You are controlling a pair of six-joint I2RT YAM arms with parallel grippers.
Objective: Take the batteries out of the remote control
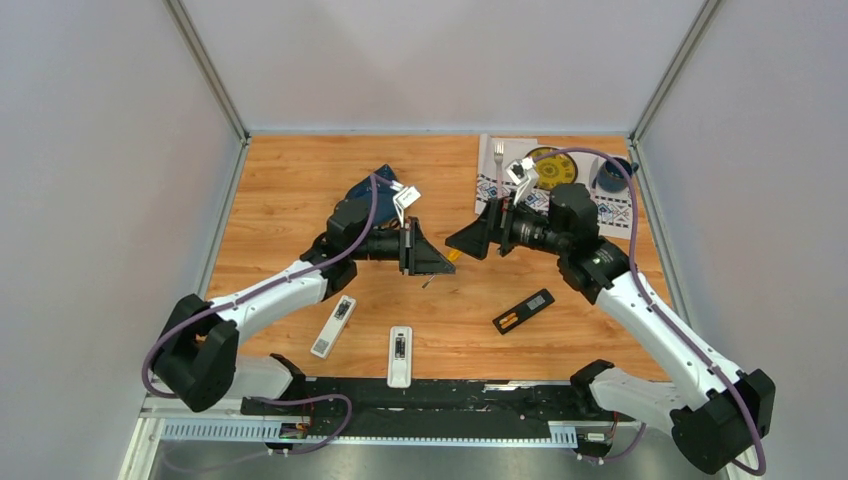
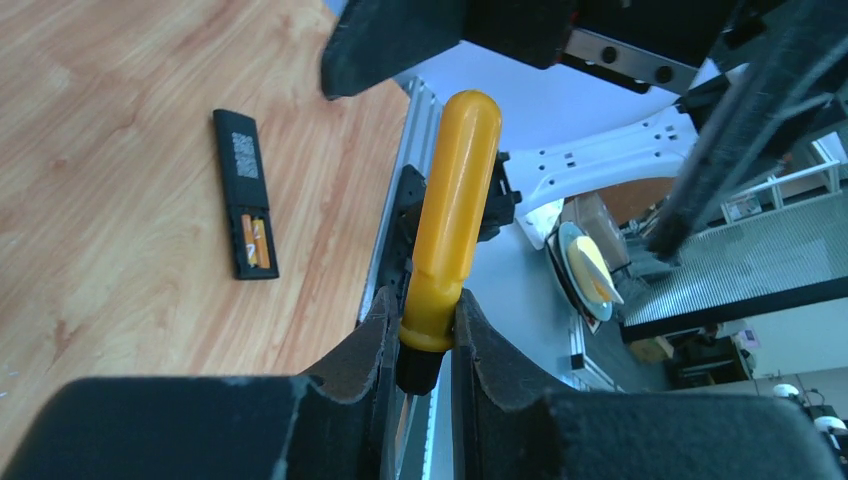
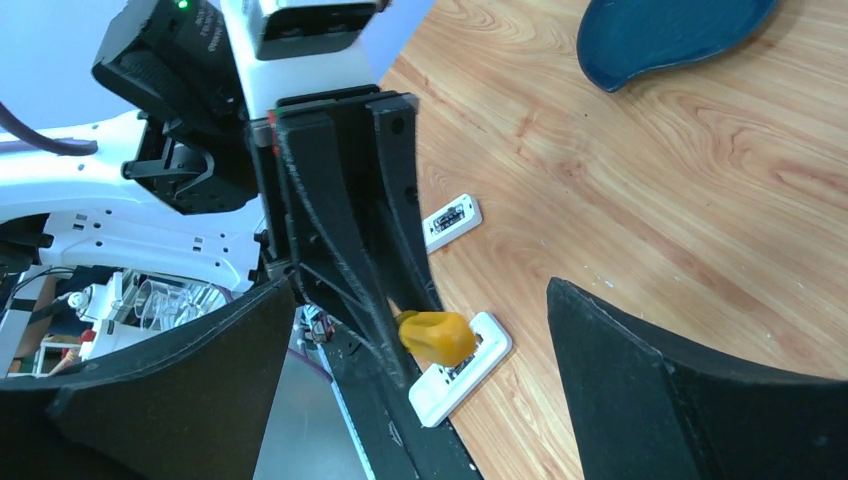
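Two fingers (image 2: 360, 350) of the left gripper (image 2: 425, 325) are closed narrowly on the screwdriver (image 2: 455, 200). They clamp it at the dark collar where the orange handle ends. This low grip leaves nearly the whole handle standing free beyond the fingertips, and the shaft runs back between the fingers, mostly hidden.

The right gripper (image 3: 415, 315) faces the left one, and the two meet above the middle of the table (image 1: 290, 190). Its jaws are spread wide. In the right wrist view the rounded end of the handle sits in the gap between them and touches neither finger. This arrangement suggests a transfer of the screwdriver between the arms. The direction of the transfer cannot be determined from these views.

The batteries (image 2: 254, 243) are not in either gripper. Two orange-gold cells lie side by side in the open compartment at one end of the black remote (image 1: 523, 311). This remote rests back-up on the table in front of the right arm, well apart from both grippers. With the cover off and the compartment facing up, the cells are accessible from above.

Two white remotes (image 1: 333, 326) lie near the front edge, closer to the left arm. Each shows a dark opening on its upper face. Whether cells remain inside cannot be determined.

The screwdriver is probably intended as a pry tool. To use it that way, the holding arm must bring the tip down to the black remote.

A blue dish (image 3: 670, 25) lies beyond the left arm and is not involved.
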